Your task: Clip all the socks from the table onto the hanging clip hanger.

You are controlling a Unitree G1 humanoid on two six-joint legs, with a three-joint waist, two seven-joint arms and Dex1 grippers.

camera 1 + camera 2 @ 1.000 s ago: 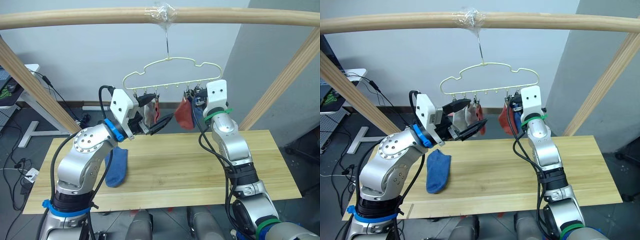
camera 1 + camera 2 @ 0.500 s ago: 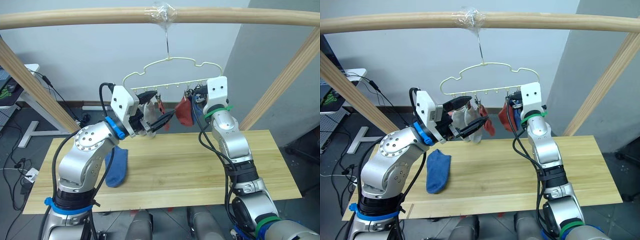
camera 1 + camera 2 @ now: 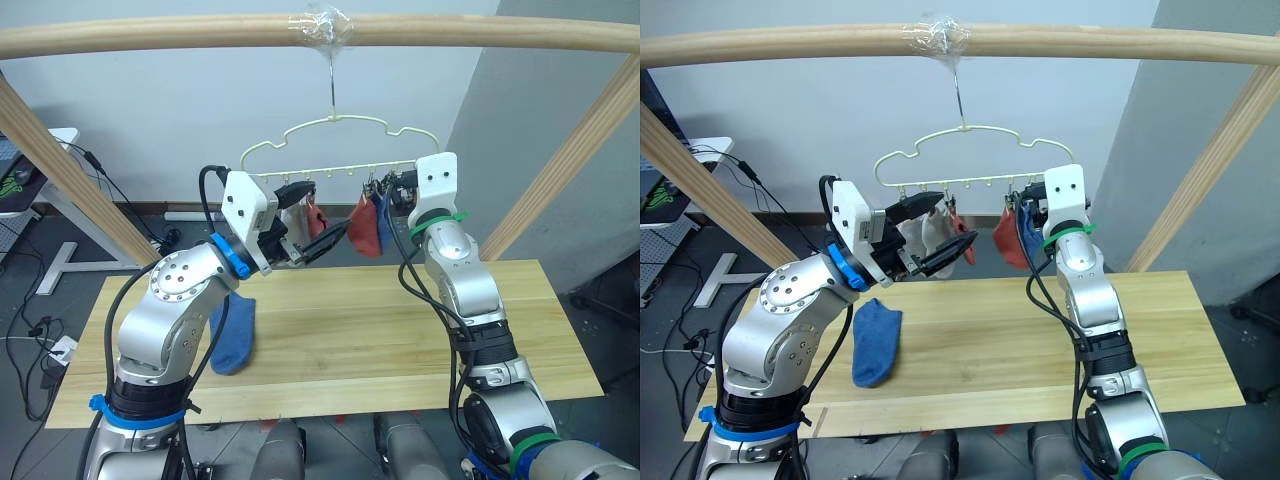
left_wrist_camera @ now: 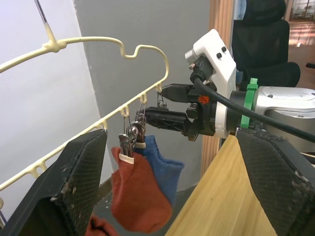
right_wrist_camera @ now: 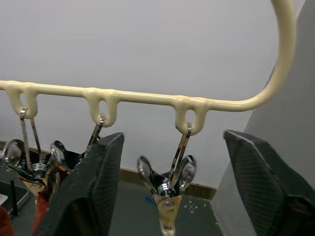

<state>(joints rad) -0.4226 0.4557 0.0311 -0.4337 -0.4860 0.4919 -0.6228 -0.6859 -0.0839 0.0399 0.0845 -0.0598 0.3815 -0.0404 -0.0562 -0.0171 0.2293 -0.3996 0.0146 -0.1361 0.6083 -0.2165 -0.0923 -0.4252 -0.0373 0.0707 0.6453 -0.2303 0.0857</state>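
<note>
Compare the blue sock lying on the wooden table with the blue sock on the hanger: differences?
The blue knit sock on the table lies flat and stretched out on the light wood planks, unclipped. The blue sock on the pale yellow-green wire clip hanger hangs from a metal clip, partly hidden behind a rust-red sock. Both appear to be the same blue.

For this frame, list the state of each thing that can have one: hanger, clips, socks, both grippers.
clip hanger: hanging by its hook from the wooden pole.
end clip: empty, hanging between the right gripper's fingers.
rust-red sock: clipped, hanging.
blue sock: clipped behind it, hanging.
blue sock on table: lying flat, unclipped.
left gripper: open, holding nothing.
right gripper: open, at the hanger's end.
</note>
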